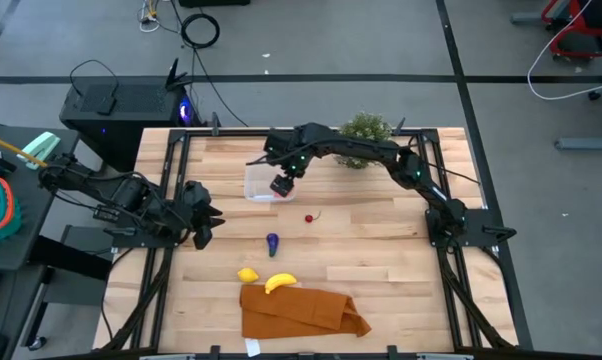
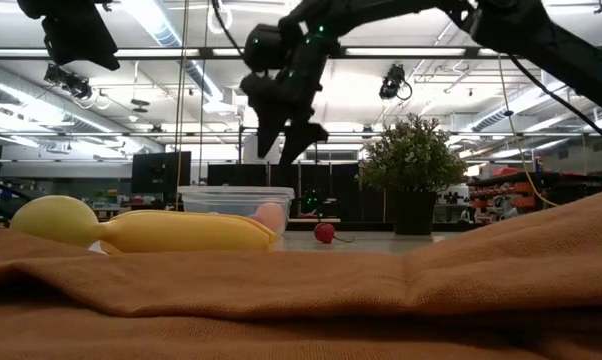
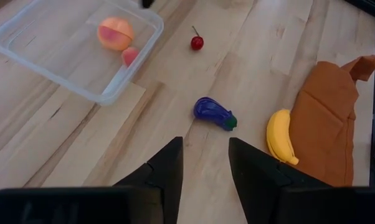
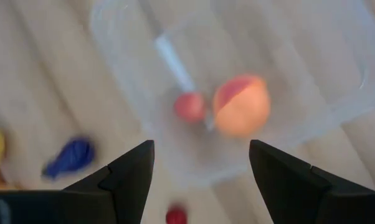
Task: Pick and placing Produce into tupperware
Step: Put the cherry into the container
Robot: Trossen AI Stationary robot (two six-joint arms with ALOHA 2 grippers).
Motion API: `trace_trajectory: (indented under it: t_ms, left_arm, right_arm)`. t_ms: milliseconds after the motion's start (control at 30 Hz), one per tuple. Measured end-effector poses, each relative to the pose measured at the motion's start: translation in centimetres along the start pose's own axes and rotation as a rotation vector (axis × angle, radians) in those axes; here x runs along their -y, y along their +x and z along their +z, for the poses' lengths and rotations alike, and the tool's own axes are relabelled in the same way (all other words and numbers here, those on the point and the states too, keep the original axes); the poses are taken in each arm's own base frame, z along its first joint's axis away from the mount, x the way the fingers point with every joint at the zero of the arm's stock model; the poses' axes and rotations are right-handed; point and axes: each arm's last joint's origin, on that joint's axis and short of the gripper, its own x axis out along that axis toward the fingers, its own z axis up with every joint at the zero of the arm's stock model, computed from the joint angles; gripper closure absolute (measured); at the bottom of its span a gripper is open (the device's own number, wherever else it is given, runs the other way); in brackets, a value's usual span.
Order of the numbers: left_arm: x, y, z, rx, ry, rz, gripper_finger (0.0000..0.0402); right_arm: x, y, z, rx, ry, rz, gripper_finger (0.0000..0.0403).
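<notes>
The right pincer (image 1: 282, 185), fingers apart and empty, hung over the container (image 1: 258, 184) holding a peach (image 3: 115, 33), while the left pincer (image 1: 203, 222), apart, waited high to the left of the eggplant (image 1: 272, 242) and cherry (image 1: 309, 217) on the tabletop (image 1: 381, 240).

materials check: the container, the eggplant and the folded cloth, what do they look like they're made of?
Container: clear, thin plastic, probably; the wood grain and the peach inside show through its walls.
Eggplant: looks like moulded plastic or rubber, deep purple with a slight sheen and a green cap; cannot tell which.
Cloth: woven fabric, matte orange-brown, lying in soft folds.
</notes>
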Motion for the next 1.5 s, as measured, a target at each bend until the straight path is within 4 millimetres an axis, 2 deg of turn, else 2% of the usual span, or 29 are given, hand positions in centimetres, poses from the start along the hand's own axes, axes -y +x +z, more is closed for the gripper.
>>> trace_trajectory:
  t_ms: [133,367,733,900,1067,1133,1267,1367,1500]
  left_arm:
    - [0.0,0.0,0.0,0.0,0.0,-0.001,0.0267]
    - [0.0,0.0,0.0,-0.001,0.001,0.0,0.0265]
    - [-0.1,0.0,-0.1,-0.007,0.004,0.007,0.027]
    - [-0.1,0.0,-0.1,-0.01,0.006,0.01,0.0264]
    - [-0.1,0.0,-0.1,-0.011,0.007,0.011,0.0263]
    - [-0.1,0.0,-0.1,-0.012,0.007,0.011,0.0264]
    - [-0.2,0.0,-0.2,-0.015,0.01,0.015,0.0268]
    - [-0.2,0.0,-0.2,-0.016,0.015,0.017,0.0267]
    - [-0.2,0.0,-0.1,-0.014,0.047,0.019,0.0263]
  right_arm:
    - [-1.4,-1.0,-1.5,-0.079,-0.092,-0.025,0.0135]
    - [-4.1,-0.8,-3.1,-0.13,-0.222,-0.059,0.0135]
    - [-6.5,-0.5,-4.1,-0.141,-0.265,-0.023,0.0136]
    - [-7.5,0.5,-5.1,-0.181,-0.284,-0.023,0.0136]
    - [-7.4,2.0,-6.1,-0.25,-0.294,-0.044,0.0136]
    - [-7.4,2.0,-6.6,-0.26,-0.303,-0.045,0.0136]
    - [-6.8,0.0,-7.8,-0.182,-0.294,-0.023,0.0139]
    - [-5.1,-2.1,-9.3,-0.086,-0.24,0.0,0.0148]
    - [-2.9,-3.2,-12.0,0.025,-0.15,0.027,0.0159]
